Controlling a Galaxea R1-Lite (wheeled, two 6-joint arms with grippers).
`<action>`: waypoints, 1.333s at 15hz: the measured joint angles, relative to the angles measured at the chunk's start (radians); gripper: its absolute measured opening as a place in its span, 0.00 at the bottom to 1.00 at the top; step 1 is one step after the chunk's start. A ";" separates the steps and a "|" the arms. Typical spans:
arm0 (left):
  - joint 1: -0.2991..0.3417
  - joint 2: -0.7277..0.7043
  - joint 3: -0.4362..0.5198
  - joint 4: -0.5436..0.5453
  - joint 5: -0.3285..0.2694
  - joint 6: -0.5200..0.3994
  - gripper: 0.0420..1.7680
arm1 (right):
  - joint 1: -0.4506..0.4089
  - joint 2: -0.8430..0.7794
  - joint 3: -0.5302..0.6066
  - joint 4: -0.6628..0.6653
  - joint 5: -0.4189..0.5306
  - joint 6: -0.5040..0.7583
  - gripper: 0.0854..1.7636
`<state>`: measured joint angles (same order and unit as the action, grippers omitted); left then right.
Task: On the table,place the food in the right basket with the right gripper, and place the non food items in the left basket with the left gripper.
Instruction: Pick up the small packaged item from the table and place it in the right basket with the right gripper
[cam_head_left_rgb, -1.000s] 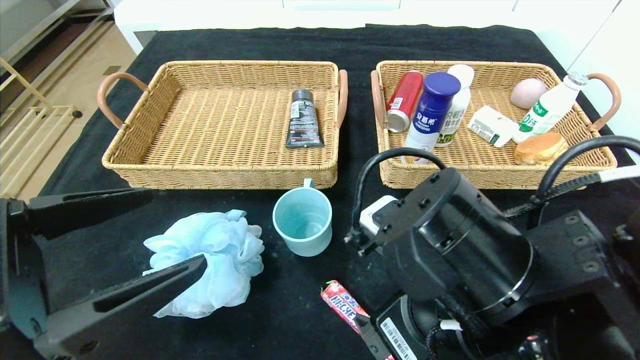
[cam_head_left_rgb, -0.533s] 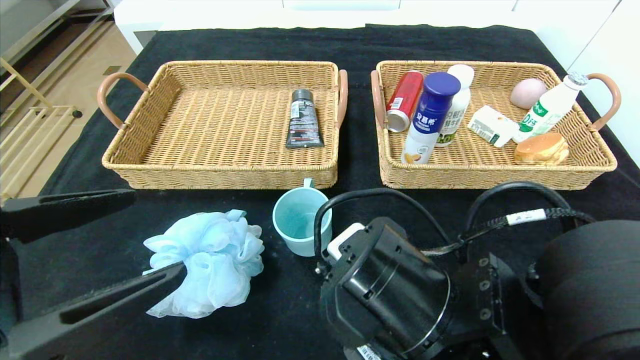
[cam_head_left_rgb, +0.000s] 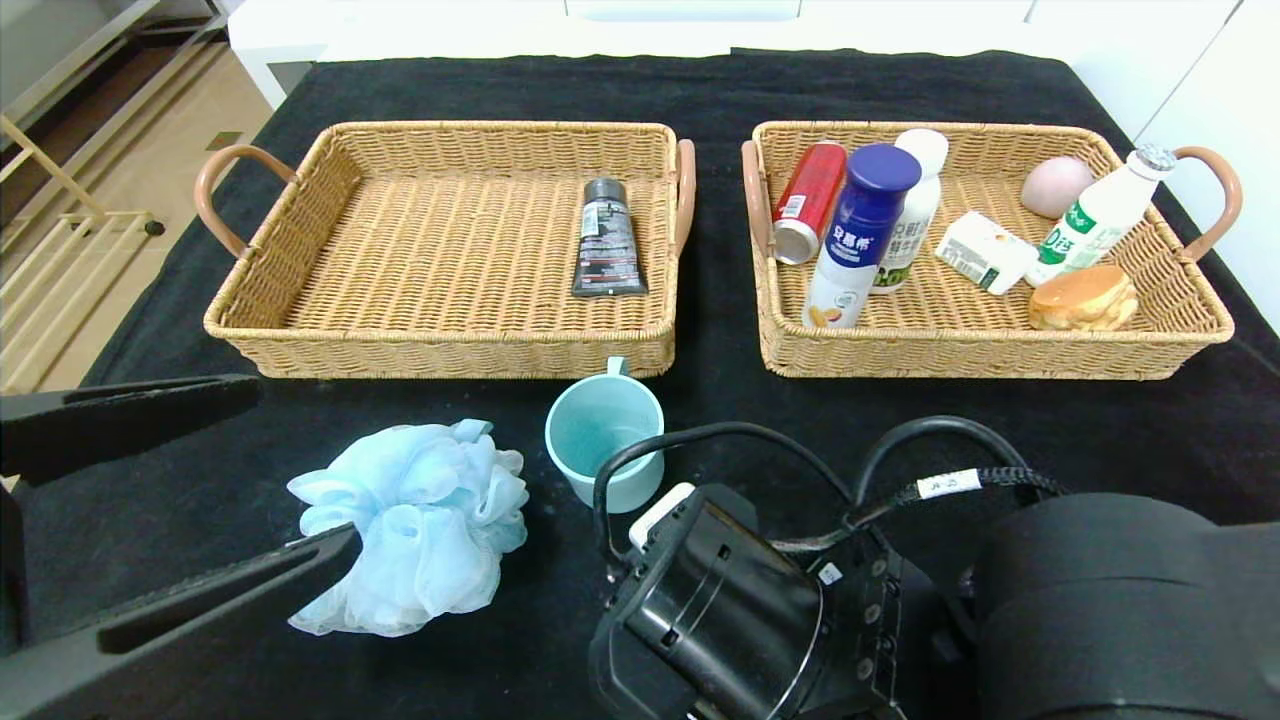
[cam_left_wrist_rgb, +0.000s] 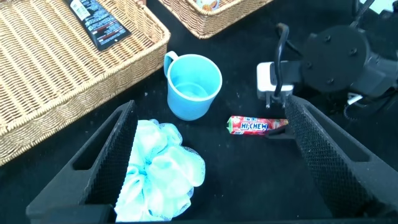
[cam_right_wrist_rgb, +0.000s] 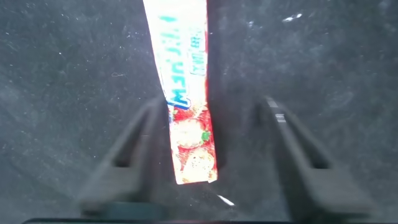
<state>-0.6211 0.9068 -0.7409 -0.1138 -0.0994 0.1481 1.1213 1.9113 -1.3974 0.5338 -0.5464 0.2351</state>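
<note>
The red Hi-Chew candy stick (cam_right_wrist_rgb: 186, 93) lies flat on the black table (cam_head_left_rgb: 800, 400). My right gripper (cam_right_wrist_rgb: 210, 102) is open and low over the stick, one finger on each side of its end. In the head view the right arm (cam_head_left_rgb: 760, 610) hides the stick. My left gripper (cam_head_left_rgb: 300, 465) is open near the front left, with the pale-blue pouf (cam_head_left_rgb: 420, 520) by its near finger. The teal mug (cam_head_left_rgb: 605, 440) stands upright in front of the left basket (cam_head_left_rgb: 440, 350). The dark tube (cam_head_left_rgb: 606, 240) lies in that basket. The blue-capped bottle (cam_head_left_rgb: 860, 230) and the white-capped bottle (cam_head_left_rgb: 912, 215) are in the right basket (cam_head_left_rgb: 1000, 350).
The right basket also holds a red can (cam_head_left_rgb: 808, 200), a pink egg-shaped thing (cam_head_left_rgb: 1055, 185), a silver-capped bottle (cam_head_left_rgb: 1095, 220), a white packet (cam_head_left_rgb: 980, 250) and a bun (cam_head_left_rgb: 1082, 297). The floor and a wooden rack (cam_head_left_rgb: 60, 250) lie past the table's left edge.
My right arm has swung down and toward the table's near edge, covering the candy stick in the head view. My left gripper has drawn back a little. The objects have not moved.
</note>
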 joint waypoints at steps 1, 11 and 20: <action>0.000 0.000 0.001 0.000 0.000 0.000 0.97 | 0.000 0.004 0.000 0.000 0.000 0.001 0.52; 0.000 0.000 0.001 0.000 -0.001 0.000 0.97 | 0.000 0.015 0.004 0.001 0.001 0.010 0.13; -0.002 0.000 0.004 0.000 -0.005 0.000 0.97 | -0.001 0.009 0.003 0.013 0.003 0.015 0.13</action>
<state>-0.6230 0.9072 -0.7370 -0.1140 -0.1047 0.1481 1.1204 1.9200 -1.3947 0.5464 -0.5436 0.2504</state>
